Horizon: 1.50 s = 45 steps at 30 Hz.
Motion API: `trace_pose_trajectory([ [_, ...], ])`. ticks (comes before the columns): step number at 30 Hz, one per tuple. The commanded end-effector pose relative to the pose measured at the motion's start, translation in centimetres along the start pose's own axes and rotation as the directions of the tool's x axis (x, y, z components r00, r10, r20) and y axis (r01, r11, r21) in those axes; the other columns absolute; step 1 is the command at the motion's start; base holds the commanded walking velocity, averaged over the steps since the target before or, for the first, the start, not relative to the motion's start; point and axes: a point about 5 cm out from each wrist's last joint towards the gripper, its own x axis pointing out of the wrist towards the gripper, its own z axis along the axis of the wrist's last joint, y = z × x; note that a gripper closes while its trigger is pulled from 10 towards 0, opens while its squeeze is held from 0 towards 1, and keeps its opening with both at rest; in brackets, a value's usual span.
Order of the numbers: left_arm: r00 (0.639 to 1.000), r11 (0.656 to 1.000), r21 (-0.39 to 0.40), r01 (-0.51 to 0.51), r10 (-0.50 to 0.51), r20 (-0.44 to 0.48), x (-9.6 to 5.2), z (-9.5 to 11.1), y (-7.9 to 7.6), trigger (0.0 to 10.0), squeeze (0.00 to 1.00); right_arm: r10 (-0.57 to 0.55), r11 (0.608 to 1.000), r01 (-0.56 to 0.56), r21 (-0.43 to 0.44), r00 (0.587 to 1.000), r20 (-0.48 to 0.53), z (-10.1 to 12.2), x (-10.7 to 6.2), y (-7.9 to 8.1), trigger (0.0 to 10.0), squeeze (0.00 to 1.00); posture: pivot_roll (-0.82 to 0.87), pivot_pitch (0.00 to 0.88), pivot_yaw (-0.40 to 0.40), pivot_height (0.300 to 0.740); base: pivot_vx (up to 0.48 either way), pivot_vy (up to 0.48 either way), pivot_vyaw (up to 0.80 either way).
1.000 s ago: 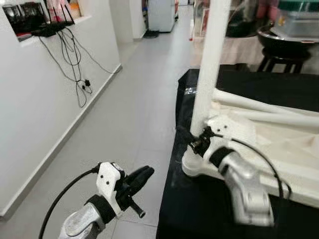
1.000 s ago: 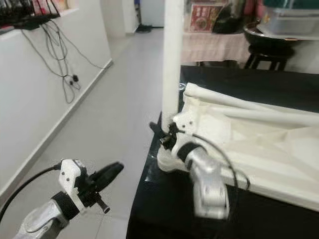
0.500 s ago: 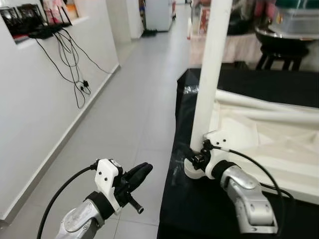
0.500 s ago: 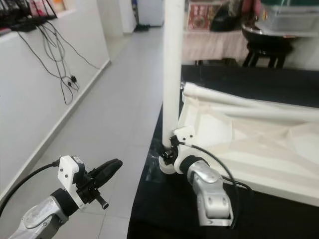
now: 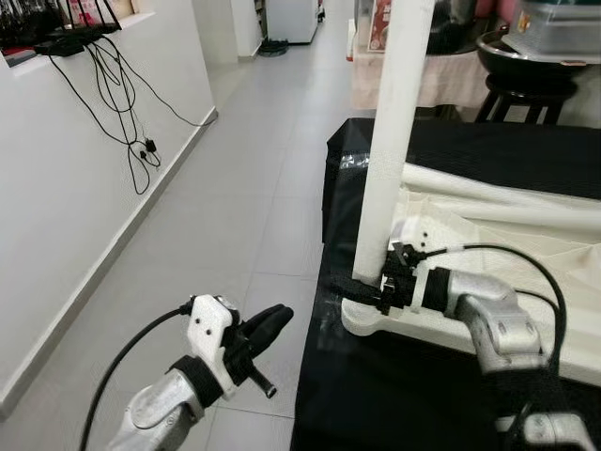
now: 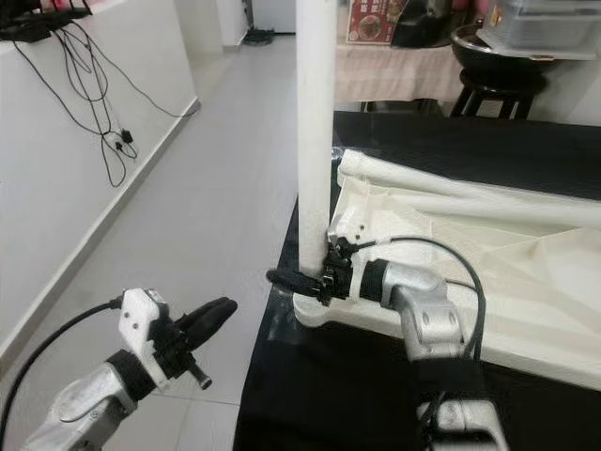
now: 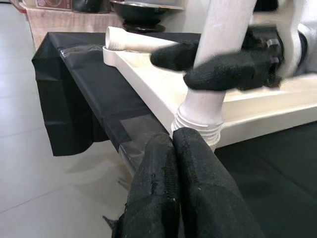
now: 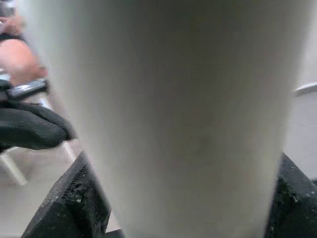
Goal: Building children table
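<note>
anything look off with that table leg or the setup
Mostly fine: the right gripper clamps the upright white leg at its base in the tabletop corner. That corner sits right at the edge of the black-covered surface; left gripper idle.

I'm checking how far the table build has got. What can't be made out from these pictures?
- Leg: top cut off by the eye views' upper edge.
- Leg's thread: partly behind the left end effector in the left wrist view; how far it is screwed in is unclear.
- Tabletop: right side cut off.
- Right wrist view: background blurred behind the leg.
</note>
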Motion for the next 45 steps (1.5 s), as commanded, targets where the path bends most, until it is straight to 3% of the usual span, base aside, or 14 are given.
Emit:
trace_pose_trajectory([
  [1, 1.000, 1.000, -0.002, -0.014, 0.013, -0.023, -0.1, -0.5, 0.1, 10.0, 0.00, 0.039, 0.999, -0.039, -0.020, 0.999, 0.011, 0.7, 0.7, -0.6, 10.0, 0.00, 0.00, 0.022, 0.017, 0.740, 0.000, 0.000, 0.00],
  [2, 1.000, 1.000, -0.002, -0.014, 0.013, -0.023, -0.1, -0.5, 0.1, 10.0, 0.00, 0.039, 0.999, -0.039, -0.020, 0.999, 0.011, 0.7, 0.7, -0.6, 10.0, 0.00, 0.00, 0.022, 0.017, 0.740, 0.000, 0.000, 0.00],
  [3, 1.000, 1.000, -0.002, -0.014, 0.014, -0.023, -0.1, -0.6, 0.1, 10.0, 0.00, 0.058, 0.998, -0.058, -0.016, 0.998, 0.031, 1.2, 1.0, -1.0, 2.2, 0.00, 0.00, 0.019, 0.022, 0.740, 0.000, 0.000, 0.00],
  [4, 1.000, 1.000, -0.003, -0.014, 0.013, -0.024, -0.1, -0.6, 0.1, 10.0, 0.00, 0.086, 0.996, -0.086, -0.014, 0.996, 0.038, 1.6, 1.1, -1.2, 0.0, 0.00, 0.00, 0.015, 0.025, 0.740, 0.000, 0.000, 0.00],
  [12, 1.000, 1.000, -0.009, -0.008, 0.008, -0.024, 0.0, -0.7, 0.1, 10.0, 0.00, 0.127, 0.992, -0.126, -0.020, 0.992, 0.022, 1.5, 1.0, -1.3, 0.0, 0.00, -0.01, 0.015, 0.026, 0.740, 0.000, 0.000, 0.00],
  [22, 1.000, 1.000, -0.008, -0.014, 0.014, -0.014, 0.0, -0.6, 0.2, 10.0, 0.00, -0.102, 0.995, 0.103, -0.007, 0.992, 0.076, 0.1, 1.0, -0.3, 0.0, 0.00, -0.03, 0.028, 0.017, 0.740, 0.000, 0.000, 0.00],
  [23, 1.000, 1.000, -0.006, -0.016, 0.016, -0.012, 0.0, -0.5, 0.3, 10.0, 0.00, -0.259, 0.966, 0.255, 0.049, 0.960, 0.105, -0.6, 2.0, 0.3, 0.0, 0.00, -0.04, 0.036, 0.014, 0.740, 0.000, 0.000, 0.00],
  [24, 1.000, 1.000, -0.002, -0.021, 0.021, -0.008, -0.1, -0.4, 0.5, 10.0, 0.00, -0.518, 0.843, 0.491, 0.220, 0.851, 0.086, -3.1, 3.1, 1.7, 0.0, 0.00, -0.06, 0.045, 0.019, 0.740, 0.000, 0.000, 0.00],
  [25, 1.000, 1.000, 0.001, -0.026, 0.026, -0.004, -0.1, -0.3, 0.6, 10.0, 0.00, -0.611, 0.769, 0.588, 0.251, 0.792, 0.015, -5.2, 4.0, 3.8, 0.0, 0.00, -0.06, 0.045, 0.019, 0.740, 0.000, 0.000, 0.00],
  [27, 1.000, 1.000, 0.008, -0.030, 0.030, -0.003, -0.1, -0.2, 0.8, 10.0, 0.00, -0.637, 0.769, 0.627, 0.124, 0.768, 0.067, -3.9, 4.4, 4.4, 0.0, 0.00, -0.06, 0.049, 0.036, 0.740, 0.000, 0.000, 0.00],
  [36, 0.999, 0.999, 0.017, -0.043, 0.043, 0.009, 0.1, -0.1, 1.1, 10.0, 0.00, -0.600, 0.800, 0.598, 0.046, 0.799, 0.037, -3.9, 4.8, 3.5, 0.0, 0.00, -0.07, 0.032, 0.025, 0.740, 0.000, 0.000, 0.00],
  [37, 0.999, 0.999, 0.021, -0.050, 0.050, 0.009, 0.1, -0.1, 1.2, 10.0, 0.00, -0.599, 0.800, 0.597, 0.051, 0.800, 0.039, -3.6, 4.8, 3.7, 10.0, 0.00, -0.05, 0.035, 0.019, 0.740, 0.000, 0.000, 0.00],
  [38, 0.998, 0.998, 0.025, -0.055, 0.055, 0.010, 0.1, -0.1, 1.2, 10.0, 0.00, -0.576, 0.816, 0.571, 0.092, 0.816, 0.044, -3.4, 4.8, 3.8, 10.0, 1.00, -0.05, 0.029, 0.021, 0.740, 0.000, 0.000, 0.00],
  [45, 0.999, 0.999, 0.015, -0.048, 0.048, 0.008, 0.3, -0.2, 1.1, 10.0, 0.00, -0.369, 0.922, 0.346, 0.172, 0.920, 0.128, -1.5, 5.4, 4.4, 10.0, 1.00, -0.05, 0.026, 0.018, 0.740, 0.000, 0.000, 0.00],
])
